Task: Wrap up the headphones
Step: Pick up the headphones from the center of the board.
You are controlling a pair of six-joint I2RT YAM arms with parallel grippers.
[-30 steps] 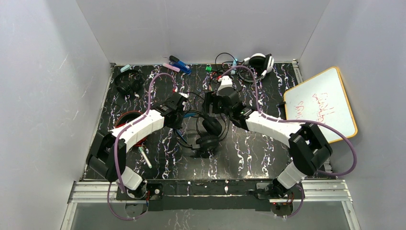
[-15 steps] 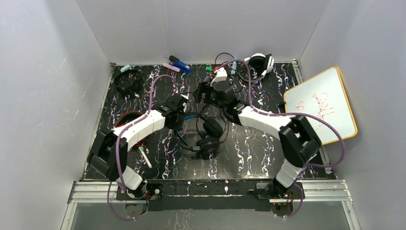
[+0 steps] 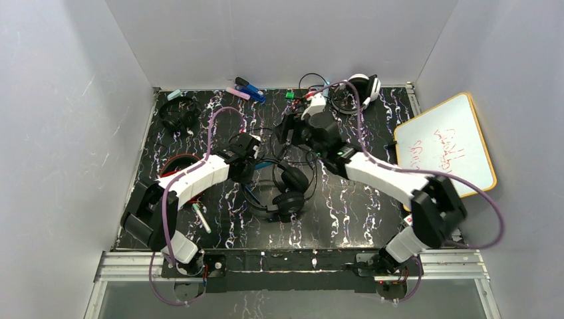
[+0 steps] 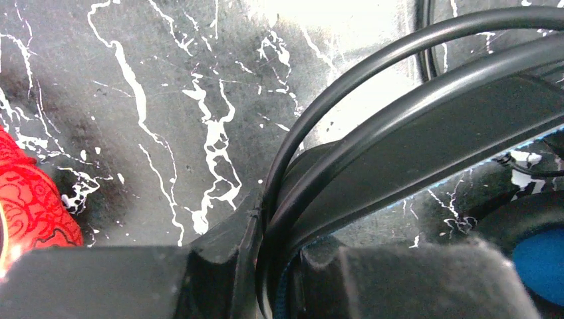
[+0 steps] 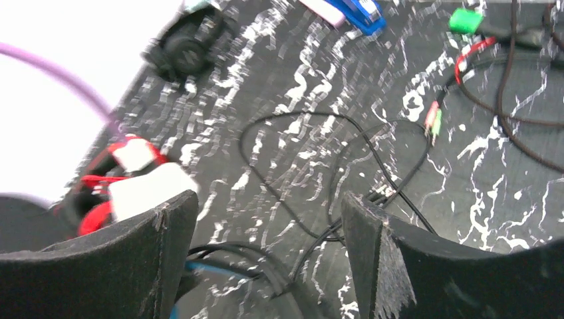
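Observation:
The black headphones with a blue headband (image 3: 290, 189) lie mid-table, their thin cable (image 3: 266, 136) looping toward the back. My left gripper (image 3: 256, 159) is shut on the headband (image 4: 412, 133), which is pinched between its jaws (image 4: 276, 256). My right gripper (image 3: 288, 129) hovers open beyond the headphones, above the loose cable loops (image 5: 319, 173), with nothing between its fingers (image 5: 269, 229). The red headphones (image 3: 178, 163) lie partly under the left arm. An all-black pair (image 3: 178, 114) sits at the back left.
White headphones (image 3: 362, 86) with tangled cables lie at the back right. Markers and a blue stapler (image 3: 249, 90) sit along the back edge, with a green plug (image 5: 465, 20) near them. A whiteboard (image 3: 445, 146) leans at the right, and a pen (image 3: 201, 218) lies front left.
My open right gripper has drawn back from the headphones toward the far side, its elbow swinging right. The left gripper keeps its hold and has barely moved.

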